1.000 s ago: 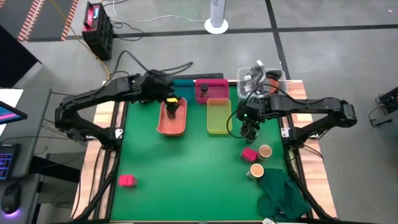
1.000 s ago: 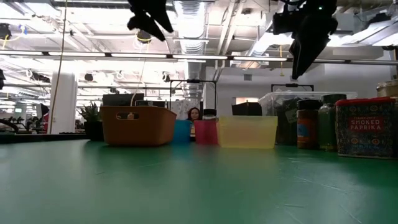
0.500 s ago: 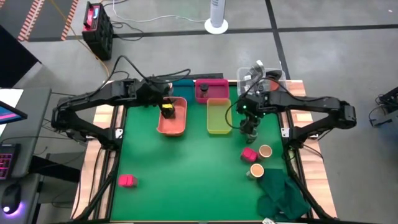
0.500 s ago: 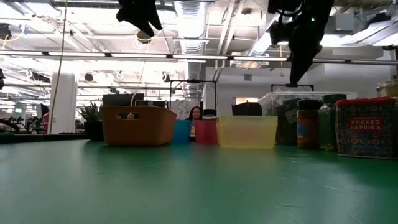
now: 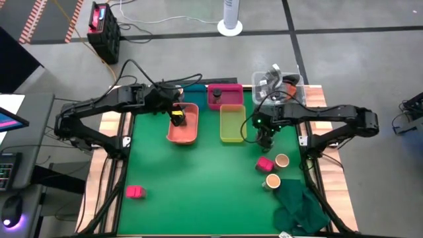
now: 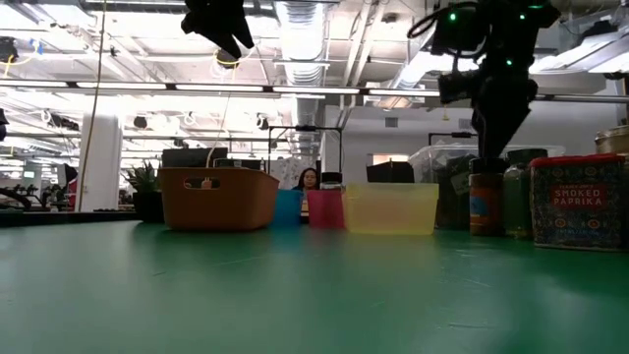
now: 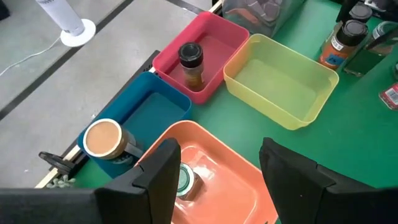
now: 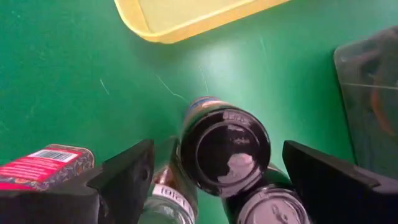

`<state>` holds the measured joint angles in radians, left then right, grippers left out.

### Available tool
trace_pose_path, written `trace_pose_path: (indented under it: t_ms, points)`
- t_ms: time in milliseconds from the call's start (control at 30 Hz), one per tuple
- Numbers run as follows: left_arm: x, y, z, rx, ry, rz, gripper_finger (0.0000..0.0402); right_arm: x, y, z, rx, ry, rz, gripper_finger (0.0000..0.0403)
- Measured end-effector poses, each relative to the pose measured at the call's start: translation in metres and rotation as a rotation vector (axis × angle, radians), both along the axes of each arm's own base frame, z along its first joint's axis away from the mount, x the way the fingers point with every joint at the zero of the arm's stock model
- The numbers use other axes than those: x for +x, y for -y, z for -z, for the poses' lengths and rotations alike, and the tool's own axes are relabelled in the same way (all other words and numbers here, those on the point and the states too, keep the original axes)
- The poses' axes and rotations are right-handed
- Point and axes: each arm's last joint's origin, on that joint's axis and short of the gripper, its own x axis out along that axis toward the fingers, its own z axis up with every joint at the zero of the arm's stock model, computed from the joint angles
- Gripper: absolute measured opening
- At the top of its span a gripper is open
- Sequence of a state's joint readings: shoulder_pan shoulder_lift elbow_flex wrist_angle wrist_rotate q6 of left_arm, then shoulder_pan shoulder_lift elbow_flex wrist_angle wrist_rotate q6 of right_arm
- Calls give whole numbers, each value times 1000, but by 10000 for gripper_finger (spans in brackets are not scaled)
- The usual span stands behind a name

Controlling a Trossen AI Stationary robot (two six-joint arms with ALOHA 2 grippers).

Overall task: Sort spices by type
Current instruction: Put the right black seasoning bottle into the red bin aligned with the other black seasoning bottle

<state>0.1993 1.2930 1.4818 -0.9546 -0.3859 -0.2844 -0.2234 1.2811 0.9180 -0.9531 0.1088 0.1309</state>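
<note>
Black-capped, a small spice bottle [image 8: 225, 151] stands between the wide-open fingers of the right gripper [image 8: 217, 180], right of centre in the high view beside the yellow plastic tray [image 5: 232, 123]; nothing is gripped. A magenta box [image 5: 265, 164] and two tan-topped jars [image 5: 277, 170] lie just below. The left gripper [image 7: 217, 177] hangs half open and empty over the orange tray [image 5: 182, 129], upper centre, where a green-topped jar [image 7: 185, 178] sits.

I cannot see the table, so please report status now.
Right gripper open above black-capped bottle. Left gripper open, empty over orange tray. Neighbouring bottles crowd the target.
</note>
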Motion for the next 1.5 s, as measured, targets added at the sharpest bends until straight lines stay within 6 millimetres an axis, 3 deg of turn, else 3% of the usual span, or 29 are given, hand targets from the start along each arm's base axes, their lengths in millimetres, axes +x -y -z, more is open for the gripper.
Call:
trace_pose_path:
  t_ms: [267, 633, 833, 1100, 1233, 1333, 1500]
  points:
    - [0, 0, 0, 0, 0, 0, 207, -1, 0, 12, -6, 6, -19, 361]
    - [0, 0, 0, -6, 4, -3, 207, 2, 0, 13, -14, 39, -27, 233]
    - [0, 0, 0, -6, -5, 5, 207, 11, 2, -14, -28, 100, -27, 228]
    - [6, 7, 11, 52, -14, 90, 204, 21, 8, -75, -56, 243, 8, 230]
    - [10, 15, 37, 31, 8, 129, 202, 31, 20, -95, -89, 347, 39, 230]
    - [11, 19, 50, -10, 61, 119, 201, 47, 36, -92, -117, 361, 50, 230]
    - [14, 32, 49, -41, 168, 136, 201, 80, 78, -79, -146, 309, 79, 231]
